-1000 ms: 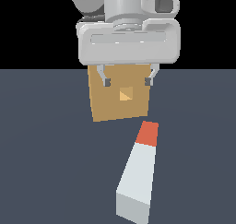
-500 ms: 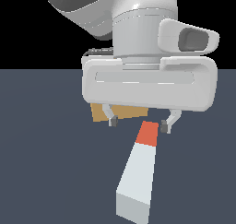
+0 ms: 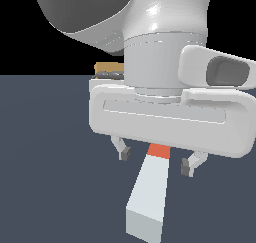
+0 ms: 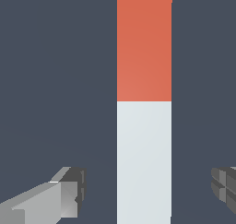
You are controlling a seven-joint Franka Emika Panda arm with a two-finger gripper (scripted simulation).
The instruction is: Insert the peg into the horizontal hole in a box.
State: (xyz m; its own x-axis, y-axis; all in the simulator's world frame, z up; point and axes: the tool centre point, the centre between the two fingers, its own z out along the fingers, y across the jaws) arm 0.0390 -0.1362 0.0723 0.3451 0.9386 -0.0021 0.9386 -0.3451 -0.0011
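Observation:
The peg (image 3: 150, 189) lies flat on the dark floor, pale grey-white with an orange-red far end (image 3: 159, 150). My gripper (image 3: 156, 159) is open and hangs over the peg, one fingertip (image 3: 124, 152) on each side of it, apart from it. In the wrist view the peg (image 4: 144, 163) runs between the two fingertips (image 4: 69, 191) with clear gaps on both sides. The tan box (image 3: 109, 68) is almost fully hidden behind my hand; only a top corner shows. Its hole is hidden.
The arm's large white hand (image 3: 170, 117) fills the upper middle of the exterior view and blocks the box. The dark grey floor (image 3: 45, 177) extends around the peg.
My hand has come down and toward the camera over the peg. The fingers now straddle the peg near its orange-red end, and the box is almost fully covered.

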